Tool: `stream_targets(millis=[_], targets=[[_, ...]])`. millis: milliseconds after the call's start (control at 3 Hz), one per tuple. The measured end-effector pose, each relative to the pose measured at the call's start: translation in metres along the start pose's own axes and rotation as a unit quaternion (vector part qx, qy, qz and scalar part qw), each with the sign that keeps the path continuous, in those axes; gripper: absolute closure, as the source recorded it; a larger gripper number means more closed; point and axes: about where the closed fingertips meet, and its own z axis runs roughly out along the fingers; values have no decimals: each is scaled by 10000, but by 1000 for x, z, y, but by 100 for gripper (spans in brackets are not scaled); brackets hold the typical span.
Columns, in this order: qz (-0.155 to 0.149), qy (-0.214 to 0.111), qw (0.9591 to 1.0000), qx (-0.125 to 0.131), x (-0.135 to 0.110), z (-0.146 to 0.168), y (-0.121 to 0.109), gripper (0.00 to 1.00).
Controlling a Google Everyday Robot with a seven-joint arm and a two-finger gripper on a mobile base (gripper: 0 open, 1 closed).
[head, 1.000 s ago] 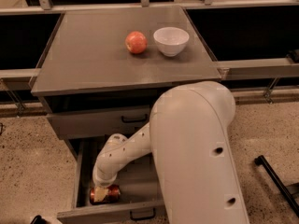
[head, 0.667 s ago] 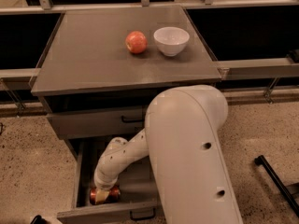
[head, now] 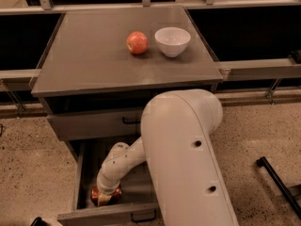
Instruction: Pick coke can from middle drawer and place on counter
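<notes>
The middle drawer [head: 82, 182] is pulled open below the cabinet, its front panel with a black handle at the bottom of the view. The coke can [head: 97, 195], red, lies in its front left corner. My gripper [head: 107, 195] reaches down into the drawer right at the can, with the can showing on both sides of it. The wrist hides most of the can. The counter [head: 94, 60] is the grey cabinet top above.
A red apple [head: 137, 42] and a white bowl [head: 172, 41] stand on the back of the counter. My bulky white arm [head: 188, 159] covers the drawer's right side. A shut drawer front [head: 94, 125] lies above the open one. A black bar [head: 277, 182] lies on the floor at right.
The arm has shifted slightly left in view. The gripper stays at the can in the drawer's front left corner.
</notes>
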Motion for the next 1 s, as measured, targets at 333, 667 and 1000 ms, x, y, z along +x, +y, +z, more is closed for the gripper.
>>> stream_targets(millis=[333, 667, 1000], targets=[[-78, -45, 9998, 173, 3, -14, -3, 86], [-352, -14, 9982, 488, -1, -58, -6, 100], [-478, -104, 9956, 802, -16, -114, -12, 100]])
